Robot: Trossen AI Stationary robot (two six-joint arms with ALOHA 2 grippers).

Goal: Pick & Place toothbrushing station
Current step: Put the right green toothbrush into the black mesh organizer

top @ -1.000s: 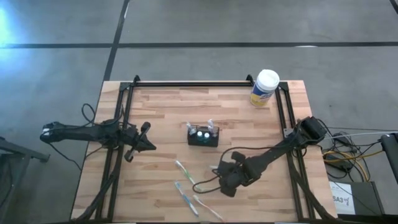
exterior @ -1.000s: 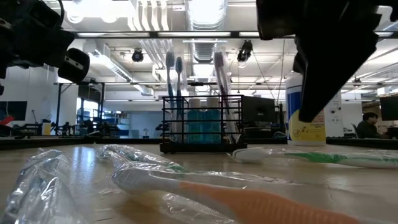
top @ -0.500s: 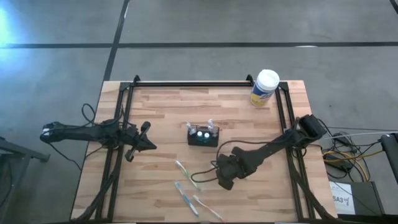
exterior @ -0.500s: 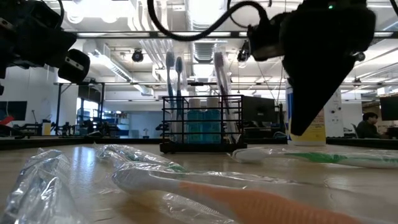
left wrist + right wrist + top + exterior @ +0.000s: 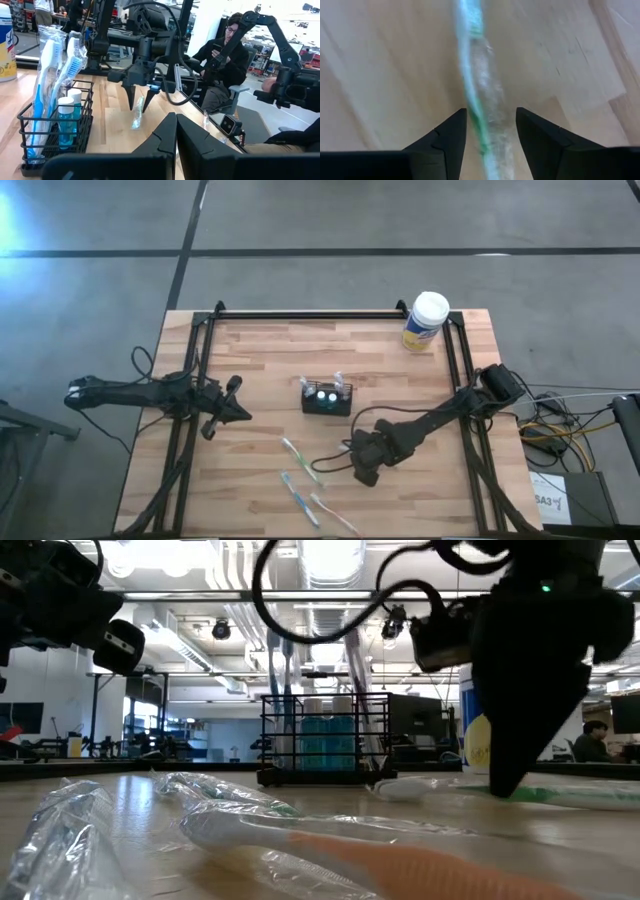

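left gripper (image 5: 240, 414) shut tight, empty, waiting near the table's left side. black basket (image 5: 327, 399) in the middle of the table (image 5: 270, 350), holding toothbrushes. right gripper (image 5: 490, 131) low, fingers spread wide around a wrapped green toothbrush (image 5: 476, 90), not squeezing.

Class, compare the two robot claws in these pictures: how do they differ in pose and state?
The left claw is shut and empty; the right claw is open, its fingers either side of a wrapped green toothbrush. The left claw waits at the table's left side; the right claw points down at the toothbrush, in front of the basket. Both are dark and two-fingered.
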